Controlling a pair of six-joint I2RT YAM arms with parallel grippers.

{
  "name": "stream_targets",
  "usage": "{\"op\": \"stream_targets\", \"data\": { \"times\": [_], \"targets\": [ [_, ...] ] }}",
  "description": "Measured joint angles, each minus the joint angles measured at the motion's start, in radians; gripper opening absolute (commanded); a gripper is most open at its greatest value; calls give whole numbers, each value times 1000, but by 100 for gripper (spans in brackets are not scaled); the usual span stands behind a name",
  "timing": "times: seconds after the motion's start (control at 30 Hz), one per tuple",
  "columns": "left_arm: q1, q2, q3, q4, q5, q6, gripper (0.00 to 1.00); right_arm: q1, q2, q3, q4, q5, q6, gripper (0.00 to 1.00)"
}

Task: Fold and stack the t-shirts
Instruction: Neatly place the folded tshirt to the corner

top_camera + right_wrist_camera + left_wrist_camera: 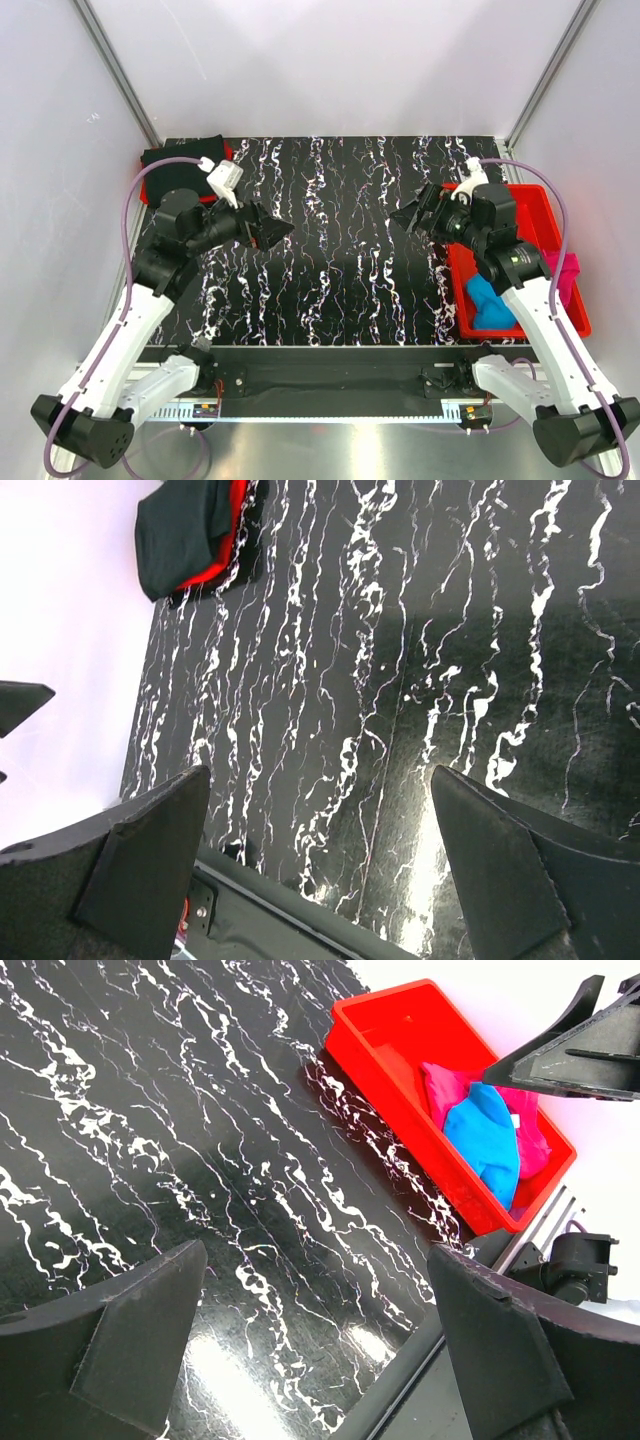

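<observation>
A folded black t-shirt (178, 160) lies on a folded red t-shirt (228, 152) at the table's far left corner; the stack also shows in the right wrist view (185, 530). A bright blue t-shirt (490, 302) and a magenta t-shirt (566, 275) lie crumpled in the red bin (540, 205); both show in the left wrist view, the blue t-shirt (485, 1140) on the magenta t-shirt (445, 1085). My left gripper (272, 232) is open and empty above the table's left part. My right gripper (408, 218) is open and empty, left of the bin.
The table top (340, 250) is black with white marble veins. White walls close in the back and both sides. The red bin (400, 1035) stands at the right edge. A black rail (330, 375) runs along the front edge.
</observation>
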Motion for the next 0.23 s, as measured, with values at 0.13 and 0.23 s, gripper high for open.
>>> {"op": "stream_targets", "data": {
  "times": [0.13,0.23],
  "targets": [
    [0,-6,0,0,1,2,99,0,-19,0,-2,19,-3,100],
    [0,-7,0,0,1,2,99,0,-34,0,-3,25,-3,100]
  ]
}}
